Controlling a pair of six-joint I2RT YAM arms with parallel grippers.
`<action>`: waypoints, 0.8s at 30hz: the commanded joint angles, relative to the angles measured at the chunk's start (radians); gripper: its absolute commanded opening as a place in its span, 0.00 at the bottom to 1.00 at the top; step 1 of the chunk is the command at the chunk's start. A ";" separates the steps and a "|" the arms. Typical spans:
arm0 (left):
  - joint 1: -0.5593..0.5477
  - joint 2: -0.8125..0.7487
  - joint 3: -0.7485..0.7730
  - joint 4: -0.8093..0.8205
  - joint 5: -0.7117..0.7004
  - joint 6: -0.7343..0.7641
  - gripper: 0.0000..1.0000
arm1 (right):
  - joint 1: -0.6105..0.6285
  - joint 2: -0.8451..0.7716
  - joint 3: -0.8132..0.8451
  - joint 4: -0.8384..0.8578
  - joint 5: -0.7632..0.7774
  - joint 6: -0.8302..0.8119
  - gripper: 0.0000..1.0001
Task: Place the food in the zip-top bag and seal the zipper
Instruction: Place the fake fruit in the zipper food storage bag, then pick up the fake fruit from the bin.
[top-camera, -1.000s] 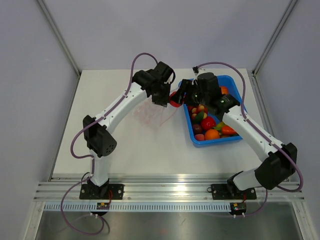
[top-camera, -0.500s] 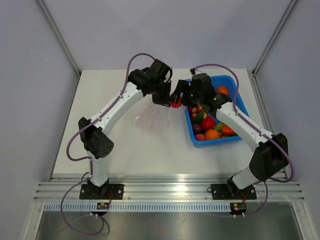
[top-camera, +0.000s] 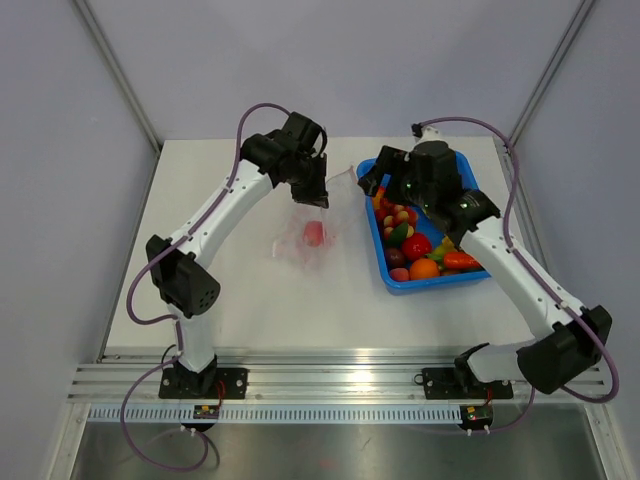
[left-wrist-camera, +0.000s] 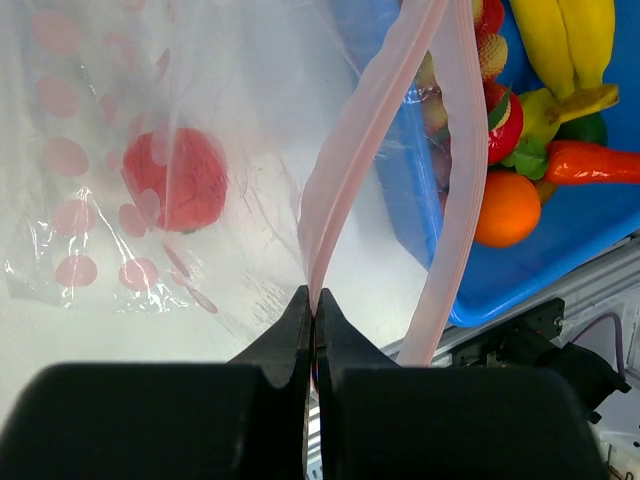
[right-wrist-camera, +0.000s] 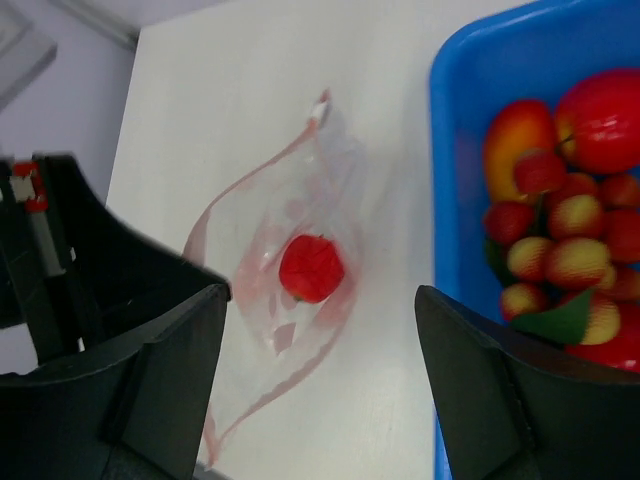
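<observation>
My left arm (top-camera: 230, 200) rises from its base, bends at the elbow low on the left, and reaches diagonally up and to the right, with the wrist turned down. My left pincer (top-camera: 316, 197) is closed tight, its two black fingers (left-wrist-camera: 290, 330) pressed together on the zipper (left-wrist-camera: 345, 150). My right arm (top-camera: 510, 260) swings out to an elbow far on the right, then stretches up and to the left. My right pincer (top-camera: 372, 180) points left toward the other one, its jaws spread wide and holding nothing.
</observation>
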 joint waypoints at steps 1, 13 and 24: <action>-0.002 -0.020 -0.008 0.045 0.021 -0.016 0.00 | -0.157 -0.057 -0.041 -0.044 0.092 -0.010 0.82; -0.003 -0.024 -0.018 0.060 0.044 -0.024 0.00 | -0.416 0.284 0.031 0.040 0.286 -0.025 0.91; -0.003 -0.028 -0.008 0.056 0.039 -0.015 0.00 | -0.417 0.577 0.206 0.107 0.438 -0.344 0.90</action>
